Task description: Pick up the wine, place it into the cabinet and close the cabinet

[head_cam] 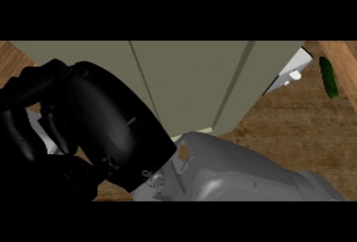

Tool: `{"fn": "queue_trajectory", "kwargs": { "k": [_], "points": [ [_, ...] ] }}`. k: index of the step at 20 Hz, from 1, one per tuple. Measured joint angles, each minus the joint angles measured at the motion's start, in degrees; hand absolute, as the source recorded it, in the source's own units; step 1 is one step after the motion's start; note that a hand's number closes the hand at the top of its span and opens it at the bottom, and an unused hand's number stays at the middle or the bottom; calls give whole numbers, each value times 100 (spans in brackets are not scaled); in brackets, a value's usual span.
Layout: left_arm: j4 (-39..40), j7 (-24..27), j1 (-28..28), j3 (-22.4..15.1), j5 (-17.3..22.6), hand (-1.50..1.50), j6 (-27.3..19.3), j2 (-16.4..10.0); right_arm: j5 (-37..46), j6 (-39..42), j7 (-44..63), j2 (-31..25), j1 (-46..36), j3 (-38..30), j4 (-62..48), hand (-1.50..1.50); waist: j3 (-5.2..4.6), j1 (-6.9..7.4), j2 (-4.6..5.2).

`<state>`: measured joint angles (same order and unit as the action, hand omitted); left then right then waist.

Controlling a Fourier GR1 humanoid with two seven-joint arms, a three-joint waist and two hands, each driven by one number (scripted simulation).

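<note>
Nearest us, our black right hand (105,118) on its grey forearm (258,175) is empty, with a pale sliver showing behind its fingers. Beyond stand the olive-green box cabinet (188,80) and a long green cucumber (329,78) on the brown wooden counter (293,132). With our hand blocking our sight, it could strike the cabinet's edge.
</note>
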<state>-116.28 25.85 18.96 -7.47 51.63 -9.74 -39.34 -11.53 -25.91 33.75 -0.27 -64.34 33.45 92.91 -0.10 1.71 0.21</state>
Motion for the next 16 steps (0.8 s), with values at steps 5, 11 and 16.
{"fn": "queue_trajectory", "kwargs": {
  "k": [5, 11, 16],
  "points": [
    [-110, -92, 27, 71, -127, -150, -55, 94, 54, 340, -558, 2, -326, -464, -1082, 150, 4, -17, -6],
    [-91, -385, -227, 109, -278, -150, -220, 228, -114, 782, -1163, 29, -588, -995, -2071, 150, 1, -43, -36],
    [-116, -433, -182, 118, -387, -150, -132, 321, -174, 1265, -1691, 9, -623, -1195, -2570, 150, -6, -13, -130]
  ]
}}
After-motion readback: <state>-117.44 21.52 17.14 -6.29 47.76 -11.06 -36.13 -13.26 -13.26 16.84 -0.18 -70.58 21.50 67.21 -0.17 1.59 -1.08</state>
